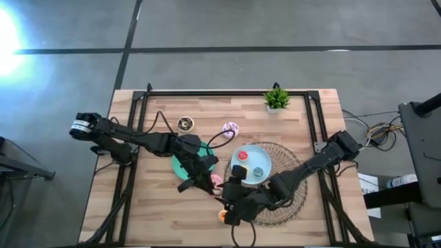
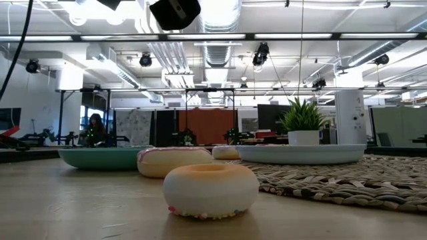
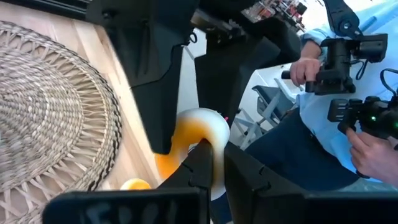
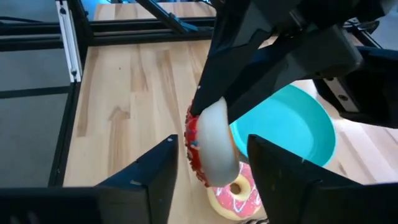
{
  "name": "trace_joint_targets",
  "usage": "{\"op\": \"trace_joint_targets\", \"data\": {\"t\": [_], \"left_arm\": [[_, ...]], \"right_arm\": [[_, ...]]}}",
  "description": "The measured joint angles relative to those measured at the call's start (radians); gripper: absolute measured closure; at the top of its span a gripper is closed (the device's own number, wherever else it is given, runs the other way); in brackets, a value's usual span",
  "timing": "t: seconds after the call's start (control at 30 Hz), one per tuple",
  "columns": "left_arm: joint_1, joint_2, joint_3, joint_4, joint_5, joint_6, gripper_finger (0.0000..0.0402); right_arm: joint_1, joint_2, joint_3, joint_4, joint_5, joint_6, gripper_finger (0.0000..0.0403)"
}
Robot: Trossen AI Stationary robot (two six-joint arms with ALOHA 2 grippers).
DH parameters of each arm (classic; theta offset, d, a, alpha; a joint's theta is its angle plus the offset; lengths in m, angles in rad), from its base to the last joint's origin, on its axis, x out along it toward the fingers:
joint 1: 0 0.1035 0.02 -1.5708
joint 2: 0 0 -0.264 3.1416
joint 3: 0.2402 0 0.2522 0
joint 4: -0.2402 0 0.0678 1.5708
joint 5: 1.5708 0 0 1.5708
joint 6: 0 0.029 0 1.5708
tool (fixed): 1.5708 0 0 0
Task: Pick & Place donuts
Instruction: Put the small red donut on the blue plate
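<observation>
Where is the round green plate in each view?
High view: round green plate left of centre, partly hidden.
Low view: plate at left.
Left wrist view: not in it.
Right wrist view: plate right of centre.
Landmark: pink-frosted toy donut beside it.

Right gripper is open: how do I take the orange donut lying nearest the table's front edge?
Pinch across its outer rim, coming straight down from above: the orange donut lies flat on the table, with its rounded sides free all round.

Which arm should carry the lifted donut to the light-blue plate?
Probably the right: the right gripper is open and straddles the donut that the left gripper pinches, and the light-blue plate lies on its side.
</observation>
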Motion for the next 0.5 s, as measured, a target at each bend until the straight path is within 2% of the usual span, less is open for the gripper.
{"op": "trace_joint_targets", "data": {"t": [0.3, 0.43, 0.5], "left_arm": [[0.0, 0.0, 0.0, -0.032, -0.038, 0.01, 0.0392], [0.0, 0.0, 0.0, -0.043, -0.074, 0.009, 0.0392], [0.0, 0.001, 0.0, -0.063, -0.118, 0.009, 0.0392]], "right_arm": [[-0.003, 0.0, -0.001, -0.007, -0.023, 0.022, 0.0338], [-0.018, -0.001, 0.0, -0.068, -0.073, 0.124, 0.0382], [-0.023, -0.002, 0.0, -0.109, -0.088, 0.171, 0.0388]]}}
